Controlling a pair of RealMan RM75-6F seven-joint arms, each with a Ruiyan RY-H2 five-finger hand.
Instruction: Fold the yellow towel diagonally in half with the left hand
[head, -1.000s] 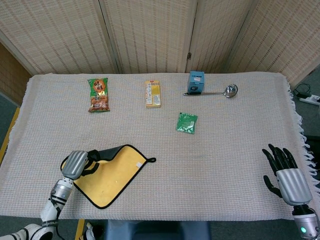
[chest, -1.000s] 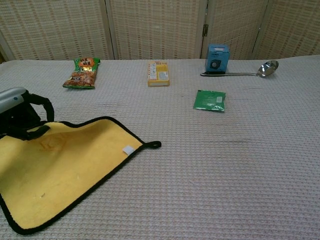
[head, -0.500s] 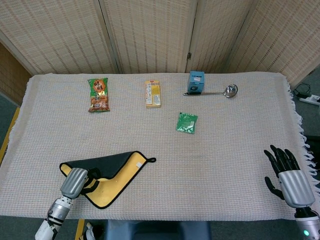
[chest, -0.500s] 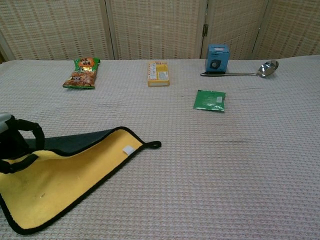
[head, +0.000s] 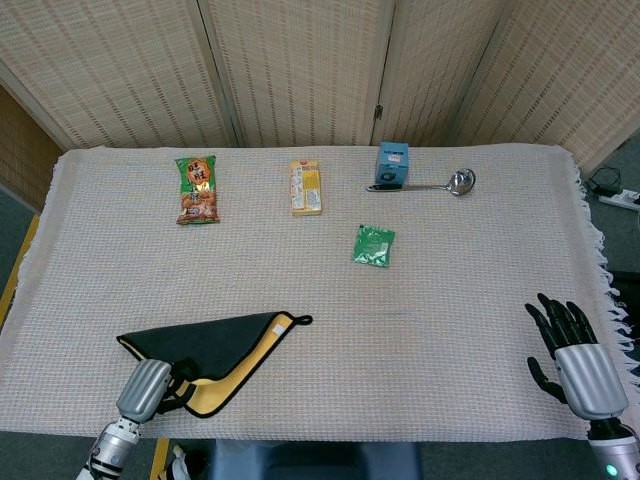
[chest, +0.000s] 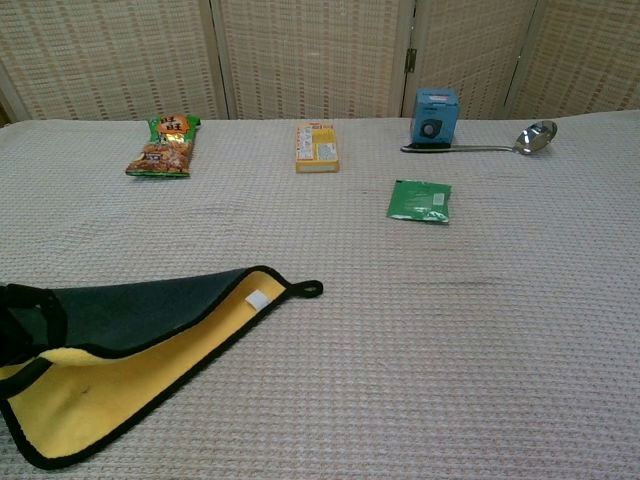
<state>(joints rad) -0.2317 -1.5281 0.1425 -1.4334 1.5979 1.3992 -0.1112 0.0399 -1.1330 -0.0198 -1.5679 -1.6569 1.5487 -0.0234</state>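
The yellow towel (head: 215, 352) lies near the table's front left, its dark grey underside folded over most of the yellow face. A yellow strip shows along the front edge (chest: 130, 385). My left hand (head: 148, 388) grips the folded-over corner at the towel's front left; in the chest view only its dark fingers (chest: 22, 328) show at the left border. The towel's hanging loop (chest: 308, 289) points right. My right hand (head: 572, 352) hovers over the table's front right, fingers spread, holding nothing.
Along the back stand a green snack bag (head: 197, 189), a yellow box (head: 306, 187), a blue box (head: 391, 164) and a metal spoon (head: 440, 184). A green packet (head: 374, 245) lies mid-table. The woven tablecloth (head: 450, 300) ends just in front of the towel.
My left hand has pulled the towel's far-left corner toward the front edge, turning the dark underside over the yellow face. The right hand has barely moved.
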